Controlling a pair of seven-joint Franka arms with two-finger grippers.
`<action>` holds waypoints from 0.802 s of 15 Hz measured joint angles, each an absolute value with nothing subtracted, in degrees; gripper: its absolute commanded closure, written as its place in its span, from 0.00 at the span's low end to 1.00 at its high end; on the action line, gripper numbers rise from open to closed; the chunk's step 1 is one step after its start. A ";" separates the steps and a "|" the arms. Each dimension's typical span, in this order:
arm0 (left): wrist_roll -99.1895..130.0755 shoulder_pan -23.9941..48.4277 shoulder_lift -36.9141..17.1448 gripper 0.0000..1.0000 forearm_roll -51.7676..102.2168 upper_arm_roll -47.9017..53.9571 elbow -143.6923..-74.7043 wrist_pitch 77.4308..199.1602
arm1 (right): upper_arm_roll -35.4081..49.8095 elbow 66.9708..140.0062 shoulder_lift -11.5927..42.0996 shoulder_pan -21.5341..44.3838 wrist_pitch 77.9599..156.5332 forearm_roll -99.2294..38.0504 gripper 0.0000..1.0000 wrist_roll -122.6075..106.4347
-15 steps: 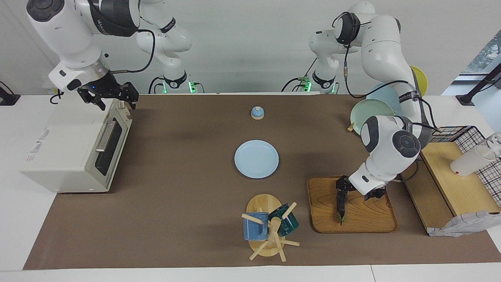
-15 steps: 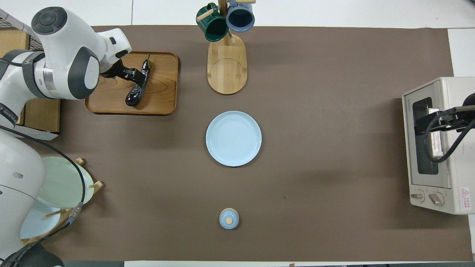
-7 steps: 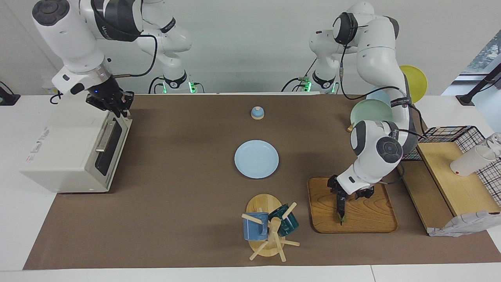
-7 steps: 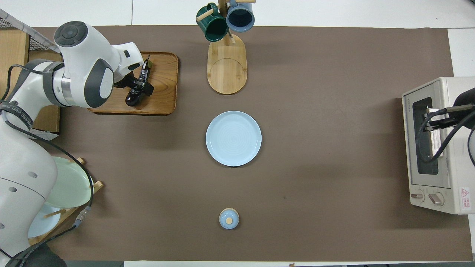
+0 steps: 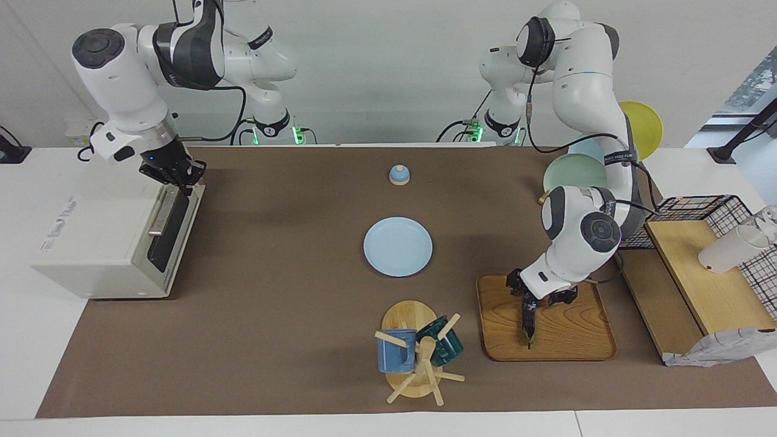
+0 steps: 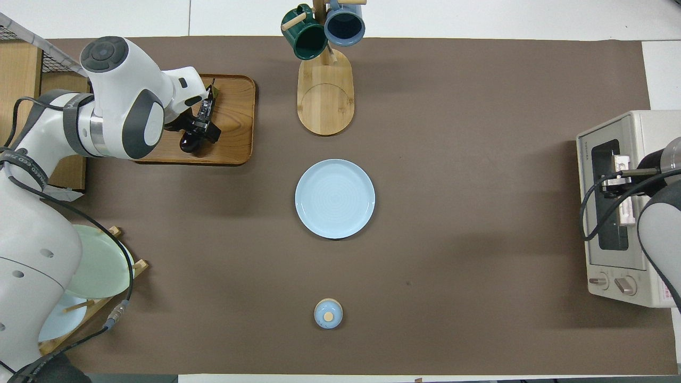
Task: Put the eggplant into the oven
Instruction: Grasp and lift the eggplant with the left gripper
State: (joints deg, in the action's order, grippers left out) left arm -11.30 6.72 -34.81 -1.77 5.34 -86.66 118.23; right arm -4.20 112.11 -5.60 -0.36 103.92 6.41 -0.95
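Near the middle of the oven's door handle (image 5: 162,211), the right gripper (image 5: 179,179) has its fingertips brought together. The oven (image 5: 100,237) stands at the right arm's end of the table, partly on the white tabletop (image 5: 24,340) and partly on the brown mat (image 5: 273,303), with its dark glass door closed and facing the mat.

The left gripper (image 5: 527,298) is down at the eggplant (image 5: 529,321), fingers spread wide on either side of its dark body; the frames do not settle whether they press on it. The eggplant lies crosswise on the wooden tray (image 5: 576,340) at the left arm's end of the table, its green stem end pointing away from the robots.

Relative to the oven, the following items lie toward the left arm's end of the table:
- a light blue plate (image 5: 397,246) at mid-mat;
- a small blue lidded knob piece (image 5: 399,175), nearer to the robots than the plate;
- a mug stand (image 5: 413,358) with a blue and a green mug, farther from the robots than the plate.

Bare mat lies between the oven door and the plate. A plate rack (image 6: 90,266), a wire basket (image 5: 716,209) and a wooden shelf (image 5: 710,285) stand at the table edge near the tray. A plain white wall (image 5: 388,73) backs the arms.
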 measured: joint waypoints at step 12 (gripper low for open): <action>-10.67 6.69 -32.96 1.00 1.87 5.26 -83.71 112.66 | -4.35 116.66 -5.08 -4.34 110.02 9.18 1.00 -5.68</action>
